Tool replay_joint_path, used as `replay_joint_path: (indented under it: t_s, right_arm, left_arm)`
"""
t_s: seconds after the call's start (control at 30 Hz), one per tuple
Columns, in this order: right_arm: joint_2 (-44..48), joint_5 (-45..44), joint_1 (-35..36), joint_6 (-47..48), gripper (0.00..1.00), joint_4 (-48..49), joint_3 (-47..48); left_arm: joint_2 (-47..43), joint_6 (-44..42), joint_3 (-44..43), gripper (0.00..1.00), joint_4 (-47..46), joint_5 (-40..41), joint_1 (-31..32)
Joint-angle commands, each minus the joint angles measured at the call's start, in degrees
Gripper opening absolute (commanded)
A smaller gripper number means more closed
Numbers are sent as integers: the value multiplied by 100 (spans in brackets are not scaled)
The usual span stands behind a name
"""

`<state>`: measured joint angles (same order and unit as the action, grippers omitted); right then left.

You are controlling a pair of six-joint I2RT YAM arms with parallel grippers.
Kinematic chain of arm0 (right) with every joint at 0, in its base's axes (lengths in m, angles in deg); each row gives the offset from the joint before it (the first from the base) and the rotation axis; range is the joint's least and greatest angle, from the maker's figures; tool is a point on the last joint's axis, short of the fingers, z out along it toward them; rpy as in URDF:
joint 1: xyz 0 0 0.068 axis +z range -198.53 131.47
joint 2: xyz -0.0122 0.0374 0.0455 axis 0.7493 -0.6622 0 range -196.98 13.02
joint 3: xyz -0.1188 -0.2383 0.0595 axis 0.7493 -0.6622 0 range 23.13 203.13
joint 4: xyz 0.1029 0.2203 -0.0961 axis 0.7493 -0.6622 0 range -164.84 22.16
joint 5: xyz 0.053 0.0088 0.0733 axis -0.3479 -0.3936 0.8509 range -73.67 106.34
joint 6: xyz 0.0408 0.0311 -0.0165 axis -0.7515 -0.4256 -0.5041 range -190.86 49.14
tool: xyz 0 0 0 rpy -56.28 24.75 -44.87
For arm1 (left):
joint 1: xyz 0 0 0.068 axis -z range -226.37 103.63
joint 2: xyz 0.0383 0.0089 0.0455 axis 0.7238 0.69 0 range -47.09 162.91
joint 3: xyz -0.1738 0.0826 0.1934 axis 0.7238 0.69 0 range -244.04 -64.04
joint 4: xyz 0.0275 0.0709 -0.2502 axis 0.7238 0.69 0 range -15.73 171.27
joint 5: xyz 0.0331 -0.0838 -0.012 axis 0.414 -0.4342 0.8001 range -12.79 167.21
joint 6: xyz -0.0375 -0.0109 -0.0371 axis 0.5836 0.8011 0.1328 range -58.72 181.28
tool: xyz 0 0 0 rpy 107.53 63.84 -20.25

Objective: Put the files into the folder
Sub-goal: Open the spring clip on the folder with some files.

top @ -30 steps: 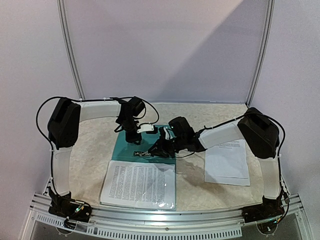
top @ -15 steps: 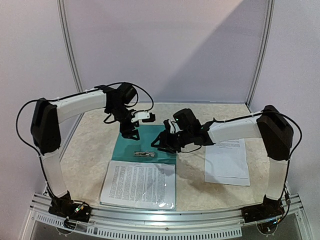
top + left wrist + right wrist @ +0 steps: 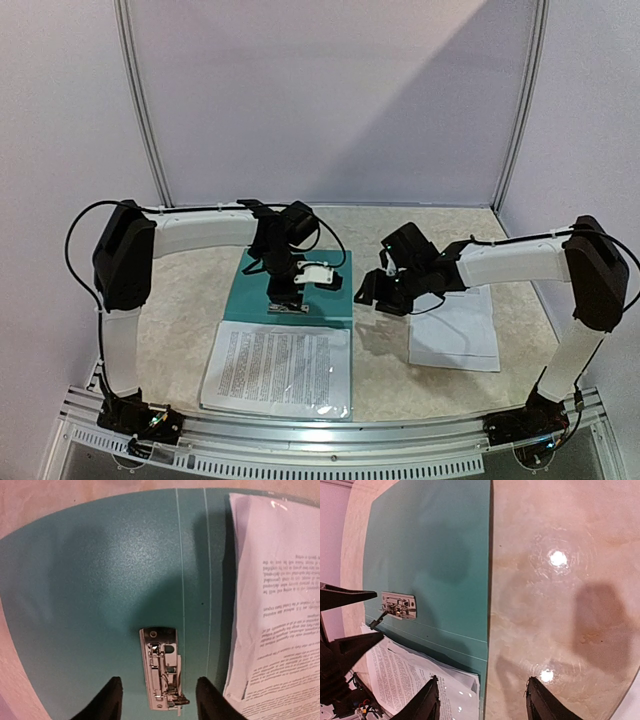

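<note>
Showing one folder [image 3: 245, 292], two files [image 3: 278, 368] piles; left end effector [image 3: 157, 681], right end effector [image 3: 482, 680] spread.

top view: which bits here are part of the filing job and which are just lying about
Part of the job:
- teal folder, lying open
- metal clip inside it
- printed stack at its near edge
- loose sheet on the right

Just there:
- marbled table
- metal rail along the near edge
</note>
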<state>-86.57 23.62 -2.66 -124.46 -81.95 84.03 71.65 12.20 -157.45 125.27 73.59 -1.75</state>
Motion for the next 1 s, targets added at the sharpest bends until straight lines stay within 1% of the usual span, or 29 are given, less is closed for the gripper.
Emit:
replay_joint_path:
  t_s: [0.0, 0.07, 0.3, 0.43, 0.57, 0.77, 0.87, 0.97]
  right_arm:
    - [223, -306, 10, 108, 59, -234, -228]
    - [238, -315, 2, 113, 59, -250, -245]
    - [152, -276, -7, 142, 60, -197, -228]
    - [120, -255, -2, 123, 60, -191, -258]
    - [137, -254, 1, 93, 60, -147, -331]
    - [92, -215, 1, 78, 60, -97, -330]
    - [27, -159, -1, 87, 60, -69, -334]
    - [-103, -77, 0, 109, 60, -68, -270]
  left_arm:
    - [67, 54, -257, 45, 181, 179, 64]
    - [48, 33, -286, 38, 280, 156, 56]
    - [-27, 28, -216, 24, 468, 67, 41]
    - [-191, 38, 3, 21, 435, 135, -16]
    - [-382, 130, 221, 15, 242, 187, -144]
    - [-740, 275, 498, 7, 36, -234, -313]
    - [-941, 323, 674, 0, -102, -433, -435]
    - [-1025, 348, 749, 0, -57, -575, -582]
